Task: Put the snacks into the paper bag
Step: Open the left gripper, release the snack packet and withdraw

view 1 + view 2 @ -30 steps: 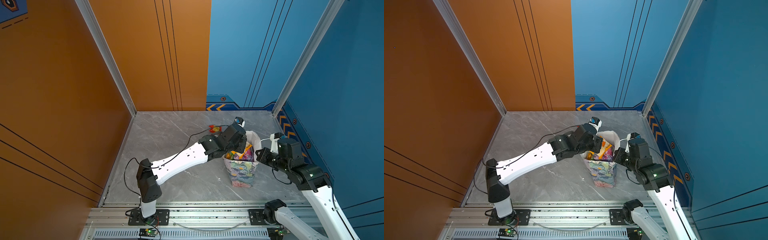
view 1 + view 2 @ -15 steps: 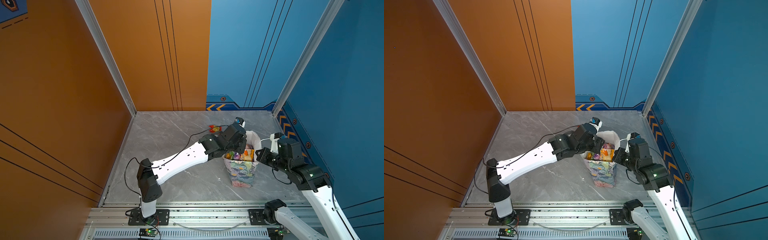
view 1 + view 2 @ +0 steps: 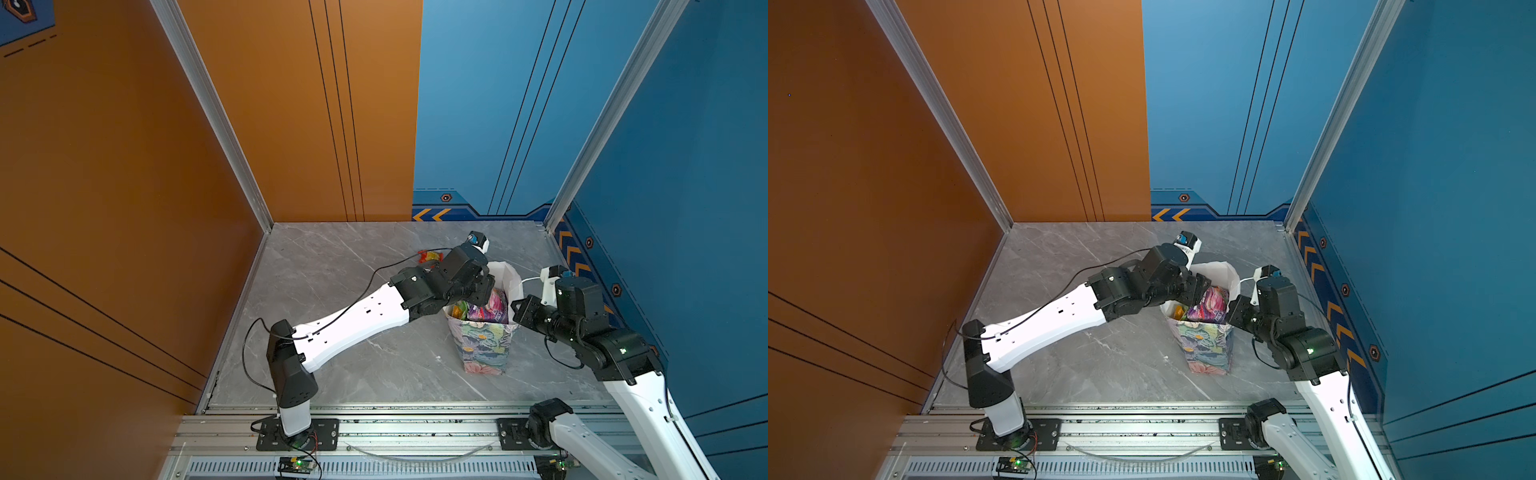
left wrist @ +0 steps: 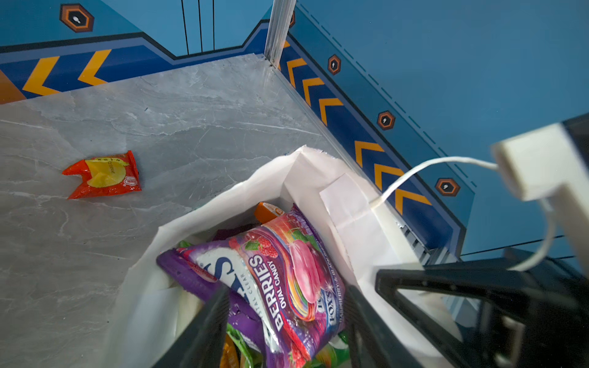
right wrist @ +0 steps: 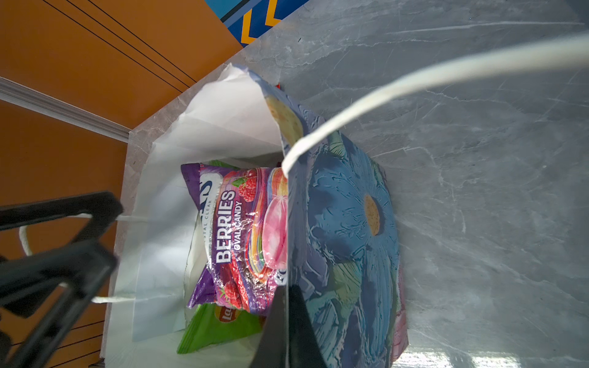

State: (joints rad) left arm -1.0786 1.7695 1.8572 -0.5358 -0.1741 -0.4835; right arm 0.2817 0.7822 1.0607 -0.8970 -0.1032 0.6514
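Mostly the snacks are buried from view: the tall paper bag (image 3: 484, 349) with a blue-green painted flower print and white lining stands upright on the grey marble tabletop (image 3: 353, 270), right of the middle. In both top views the two grippers crowd its mouth, so only a patch of colour shows between them. From the wrist views only the top layer can be read. A shiny purple berries candy packet (image 4: 280, 270) lies slanted uppermost. Beneath it peek a corner of a bright green crisps bag (image 5: 216, 328), the end of an orange packet (image 4: 267, 212) and yellow scraps too cut off to name. The left gripper (image 4: 287, 293) hangs in the mouth with its black jaws spread, one on each side of the purple packet, loose and not pinching it. The right gripper (image 5: 287, 299) is clenched on the paper bag's right-hand wall at the rim, one finger inside, one outside, both blurred and cropped. A white cord handle (image 4: 414, 172) loops up from that wall toward the right wrist. One small crumpled red-orange sachet (image 4: 103, 175) lies on the tabletop outside the bag, well apart from it. In a top view it is only a red speck just behind the left arm (image 3: 353, 320), whose black cable passes right by it.
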